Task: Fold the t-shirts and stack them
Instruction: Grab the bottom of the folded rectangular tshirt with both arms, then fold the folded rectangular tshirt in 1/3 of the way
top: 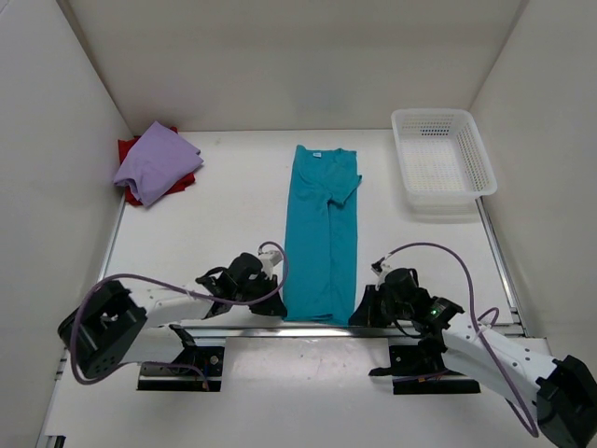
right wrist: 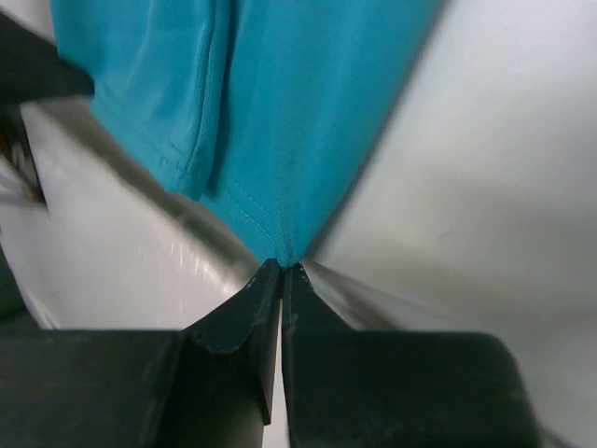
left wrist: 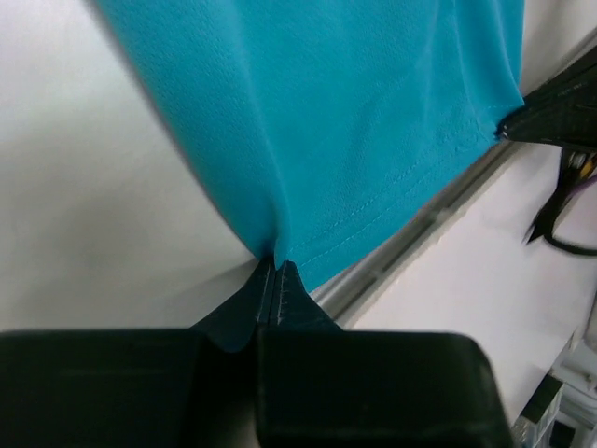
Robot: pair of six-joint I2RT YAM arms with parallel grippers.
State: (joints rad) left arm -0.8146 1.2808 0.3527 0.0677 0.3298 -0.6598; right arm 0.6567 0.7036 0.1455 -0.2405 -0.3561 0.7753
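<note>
Red t-shirt (top: 128,149) was mostly hidden under the folded lavender t-shirt (top: 157,164) at the far-left corner of the table (top: 224,215); only red edges showed. Teal t-shirt (top: 322,233) lay mid-table, folded lengthwise into a narrow strip, collar far, hem at the near edge. Top view hid the fingertips under the wrist bodies; the wrist views showed them. Left gripper (left wrist: 277,266) was pinched closed on the hem's left corner, right gripper (right wrist: 282,271) pinched closed on the right corner. Only the wrist views showed hem stitching; shirt cut off above, edges blurred. White neck label (top: 317,152) was too small to read. White mesh basket (top: 443,154) sat far right, well apart.
</note>
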